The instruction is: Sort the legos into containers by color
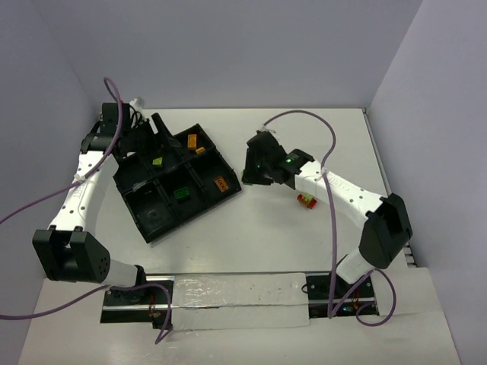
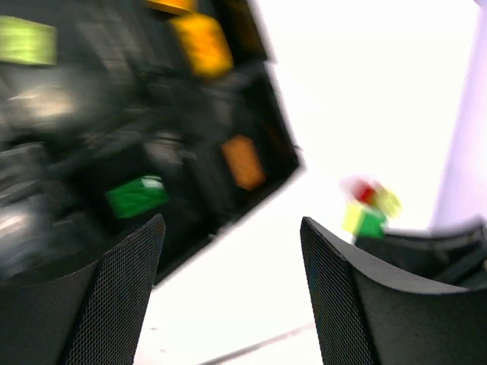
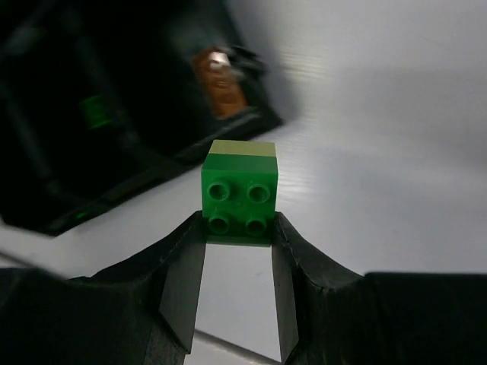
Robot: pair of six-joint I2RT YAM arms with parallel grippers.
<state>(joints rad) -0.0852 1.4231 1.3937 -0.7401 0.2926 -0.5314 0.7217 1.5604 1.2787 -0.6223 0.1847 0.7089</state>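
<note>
My right gripper [image 3: 239, 228] is shut on a green lego [image 3: 240, 198] with a yellow-green lego [image 3: 243, 147] stuck to its far side, held above the white table just right of the black tray [image 1: 144, 199]. In the top view that gripper [image 1: 253, 173] hangs beside the tray's right corner. The containers hold a yellow-green lego [image 1: 157, 161], a green lego [image 1: 181, 194] and orange legos [image 1: 221, 183] [image 1: 192, 141]. My left gripper [image 1: 161, 133] hovers over the tray's far side, and its wrist view shows it [image 2: 232, 228] open and empty, the picture blurred.
A small red and yellow-green lego cluster [image 1: 307, 200] lies on the table under my right forearm, also in the left wrist view as a blurred cluster [image 2: 369, 207]. Grey walls close the table at the back and both sides.
</note>
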